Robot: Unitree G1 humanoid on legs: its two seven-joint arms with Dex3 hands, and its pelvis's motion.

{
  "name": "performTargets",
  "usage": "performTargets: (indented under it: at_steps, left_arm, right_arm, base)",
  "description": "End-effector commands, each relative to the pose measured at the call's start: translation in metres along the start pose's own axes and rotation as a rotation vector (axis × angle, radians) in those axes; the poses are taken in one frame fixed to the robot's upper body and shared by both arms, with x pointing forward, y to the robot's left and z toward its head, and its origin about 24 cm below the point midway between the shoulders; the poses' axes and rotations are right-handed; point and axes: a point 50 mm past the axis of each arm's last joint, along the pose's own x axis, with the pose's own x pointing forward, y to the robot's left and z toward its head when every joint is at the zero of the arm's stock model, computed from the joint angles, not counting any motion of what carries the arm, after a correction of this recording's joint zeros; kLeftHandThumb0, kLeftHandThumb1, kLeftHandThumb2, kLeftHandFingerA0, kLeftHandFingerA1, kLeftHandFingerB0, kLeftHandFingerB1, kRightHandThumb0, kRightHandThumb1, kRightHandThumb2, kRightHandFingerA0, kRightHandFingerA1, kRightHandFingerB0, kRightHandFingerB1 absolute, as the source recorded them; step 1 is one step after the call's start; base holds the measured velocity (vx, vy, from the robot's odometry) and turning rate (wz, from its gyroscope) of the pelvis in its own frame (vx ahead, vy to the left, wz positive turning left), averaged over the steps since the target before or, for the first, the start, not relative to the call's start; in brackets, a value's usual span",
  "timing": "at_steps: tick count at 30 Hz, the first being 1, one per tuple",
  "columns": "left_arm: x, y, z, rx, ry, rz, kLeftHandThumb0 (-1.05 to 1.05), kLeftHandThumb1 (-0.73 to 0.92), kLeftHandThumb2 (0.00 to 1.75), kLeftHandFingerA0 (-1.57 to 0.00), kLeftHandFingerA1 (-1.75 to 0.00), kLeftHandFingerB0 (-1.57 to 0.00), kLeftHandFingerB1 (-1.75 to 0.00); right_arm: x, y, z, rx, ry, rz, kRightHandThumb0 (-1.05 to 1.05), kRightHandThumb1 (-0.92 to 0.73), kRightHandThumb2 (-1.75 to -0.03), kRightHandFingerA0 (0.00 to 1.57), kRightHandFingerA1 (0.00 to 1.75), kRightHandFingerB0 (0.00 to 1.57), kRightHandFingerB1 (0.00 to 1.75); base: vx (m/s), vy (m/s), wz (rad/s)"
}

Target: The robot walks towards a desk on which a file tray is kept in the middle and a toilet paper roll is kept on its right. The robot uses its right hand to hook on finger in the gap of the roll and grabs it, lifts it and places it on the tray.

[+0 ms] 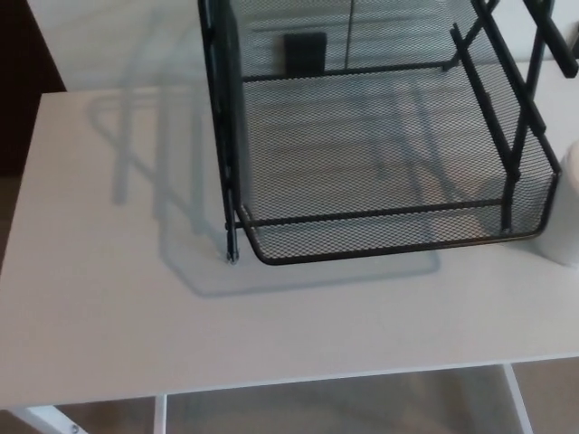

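Neither robot hand of mine shows, so grip state unknown. Toilet paper roll (570, 217) stands at desk (109, 298) right edge, beside file tray (380, 244); reachable from my right.

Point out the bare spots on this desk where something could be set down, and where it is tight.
Bare room: the white desk left of the black mesh file tray, and the strip between the tray's front rim and the desk's near edge. Tight: the right edge, where the toilet paper roll stands by the tray's corner.
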Motion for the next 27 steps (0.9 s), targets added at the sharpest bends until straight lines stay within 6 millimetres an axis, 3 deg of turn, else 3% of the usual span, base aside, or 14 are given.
performTargets:
  at_steps: [1,9,10,11,13,14,16,17,19,20,21,22,24,27]
  left_arm:
    - [-0.003,0.003,0.006,0.01,-0.051,0.005,-1.05,0.75,1.29,0.0,-0.75,-0.13,-0.65]
    - [-0.003,0.005,0.007,0.011,-0.045,0.014,-1.05,0.75,1.3,0.0,-0.76,-0.15,-0.67]
    - [-0.004,0.005,0.007,0.013,-0.047,0.014,-1.05,0.73,1.29,0.0,-0.76,-0.15,-0.67]
    - [-0.003,0.005,0.006,-0.005,-0.044,0.019,-1.05,0.73,1.29,0.0,-0.77,-0.12,-0.69]
    - [-0.003,0.008,0.008,-0.004,-0.047,0.022,-1.05,0.74,1.29,0.0,-0.76,-0.12,-0.68]
    - [-0.004,0.007,0.008,0.0,-0.048,0.021,-1.05,0.74,1.29,0.0,-0.76,-0.13,-0.68]
    - [-0.005,0.008,0.008,0.019,-0.054,0.012,-1.05,0.74,1.29,0.0,-0.76,-0.12,-0.67]
    - [-0.005,0.009,0.008,0.02,-0.052,0.017,-1.05,0.74,1.29,0.0,-0.76,-0.14,-0.68]
    - [-0.005,0.01,0.007,0.016,-0.046,0.028,-1.05,0.74,1.29,0.0,-0.76,-0.11,-0.68]
    - [-0.005,0.01,0.007,0.021,-0.048,0.026,-1.05,0.74,1.29,0.0,-0.76,-0.11,-0.68]
    - [-0.005,0.01,0.007,0.003,-0.049,0.028,-1.05,0.73,1.28,-0.03,-0.78,-0.1,-0.68]
    - [-0.005,0.01,0.006,0.009,-0.048,0.023,-1.05,0.73,1.28,-0.01,-0.77,-0.1,-0.67]
    - [-0.005,0.01,0.007,0.019,-0.051,0.023,-1.05,0.74,1.28,-0.09,-0.81,-0.08,-0.7]
    - [-0.006,0.01,0.007,0.029,-0.053,0.02,-1.05,0.74,1.29,-0.05,-0.79,-0.1,-0.68]
  right_arm:
    - [0.0,-0.004,0.003,0.005,-0.021,-0.031,-0.78,-0.49,-0.57,0.44,0.96,0.1,0.97]
    - [-0.002,-0.004,-0.005,-0.041,-0.006,-0.012,-0.72,-0.38,-0.81,0.4,0.75,0.14,0.67]
    - [0.0,-0.002,-0.001,-0.05,-0.013,-0.016,-0.69,-0.52,-0.55,0.4,0.8,0.1,0.73]
    - [0.001,0.002,0.007,-0.012,-0.031,-0.007,-0.81,-0.33,-0.82,0.43,0.85,0.17,0.78]
    - [0.004,0.008,0.015,-0.042,-0.056,0.014,-0.84,-0.49,-0.56,0.46,1.04,0.1,1.04]
    - [0.007,0.012,0.024,-0.052,-0.072,0.031,-1.05,-0.37,-0.89,0.46,1.08,0.25,0.99]
    - [0.015,0.024,0.047,-0.144,-0.144,0.12,-1.05,-0.48,-0.61,0.66,1.19,0.32,1.26]
    - [0.016,0.029,0.054,-0.153,-0.161,0.151,-1.05,-0.46,-0.57,0.5,1.28,0.28,1.2]
    - [0.016,0.044,0.07,-0.223,-0.222,0.244,-1.05,-0.43,-0.89,0.38,1.0,0.15,0.86]
    - [0.014,0.051,0.079,-0.321,-0.246,0.314,-0.85,-0.54,-0.6,0.3,0.85,0.0,0.79]
    - [0.012,0.058,0.084,-0.349,-0.24,0.349,-0.79,-0.42,-0.84,0.33,0.66,0.03,0.5]
    - [0.01,0.067,0.09,-0.381,-0.243,0.411,-0.56,-0.55,-0.56,0.3,0.53,0.04,0.36]
    - [0.005,0.08,0.095,-0.419,-0.252,0.48,-0.54,-0.45,-0.75,0.25,0.54,0.07,0.29]
    - [-0.001,0.097,0.09,-0.462,-0.218,0.573,-0.47,-0.58,-0.6,0.21,0.42,0.07,0.19]
  base:
    - [0.0,0.0,0.0]
    - [0.0,-0.006,0.01]
    - [0.0,0.0,0.0]
    - [0.0,0.0,0.0]
    - [0.0,0.0,0.0]
    - [0.0,0.0,0.0]
    - [0.0,0.0,0.0]
    - [0.0,0.0,0.0]
    - [0.0,0.0,0.0]
    - [0.0,0.0,0.0]
    - [0.0,0.0,0.0]
    - [0.0,0.0,0.0]
    - [0.03,-0.004,0.1]
    - [0.01,-0.002,0.02]
